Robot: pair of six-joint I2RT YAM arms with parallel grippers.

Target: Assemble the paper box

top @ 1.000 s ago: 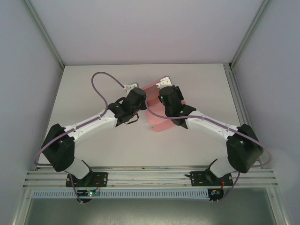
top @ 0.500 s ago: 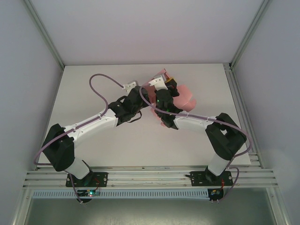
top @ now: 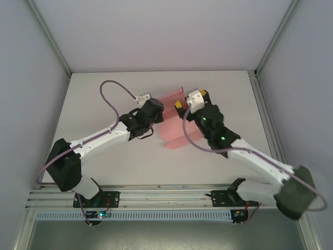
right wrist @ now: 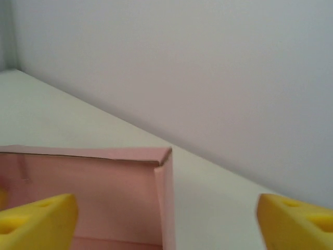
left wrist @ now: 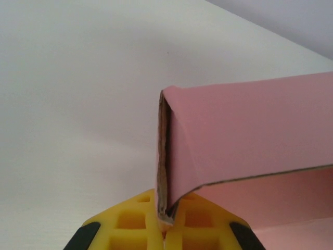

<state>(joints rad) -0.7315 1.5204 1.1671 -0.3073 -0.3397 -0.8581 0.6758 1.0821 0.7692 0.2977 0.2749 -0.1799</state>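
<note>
Left hand (left wrist: 165,232) pinches the one pink paper box (left wrist: 250,135) by an edge; right hand (right wrist: 166,221) spread wide near its corner.

No writing, label, brand or number can be read anywhere. The box (top: 174,133) is bare pink card, and the table (top: 83,104) carries no mark.
</note>
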